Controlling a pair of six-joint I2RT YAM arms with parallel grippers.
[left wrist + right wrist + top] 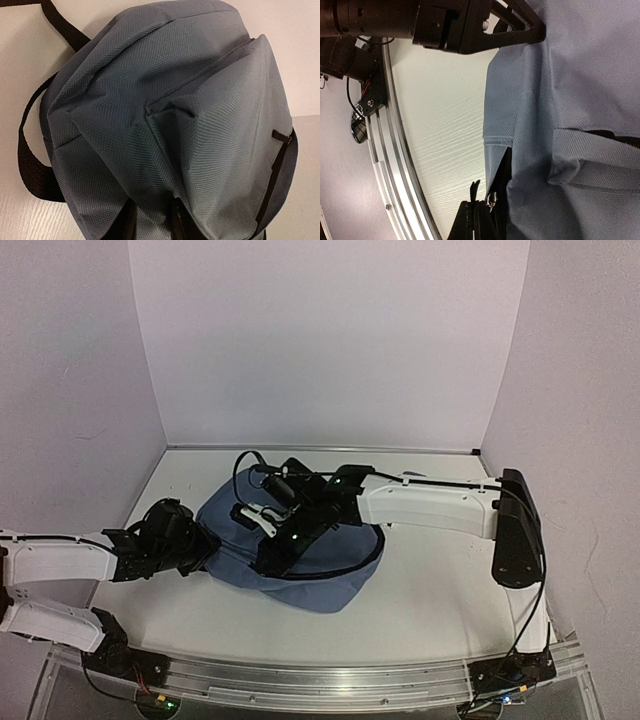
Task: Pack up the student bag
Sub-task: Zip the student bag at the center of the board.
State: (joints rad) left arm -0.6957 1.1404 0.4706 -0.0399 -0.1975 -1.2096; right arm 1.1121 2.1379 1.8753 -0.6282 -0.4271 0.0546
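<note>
1. Near edge. An aluminium rail (330, 675) runs along the front of the white table (440, 590); both arm bases are bolted to it.

2. Left gripper (150, 224). It sits at the left edge of the student bag (330, 575). In the left wrist view both dark fingers (125, 225) stand at the bottom of the frame with a fold of slate-blue fabric rising between them: the jaws are closing on the bag's cloth.

3. Student bag. It lies flat at the centre of the table, between the two arms. The left wrist view shows its front pocket (235, 125), with a dark zip slider (282, 137) at the pocket's right side. A black strap (30, 165) loops out on the table to the left.

4. Right gripper (270, 560). The right arm reaches in from the right, and its gripper lies over the top of the bag. The jaws are fully closed, with the tip pinching the zip's black pull tab. A metal zip slider (492, 198) lies on the dark zip, apart from the tip.

5. Far side. A plain pale wall (330, 340) closes the workspace.
</note>
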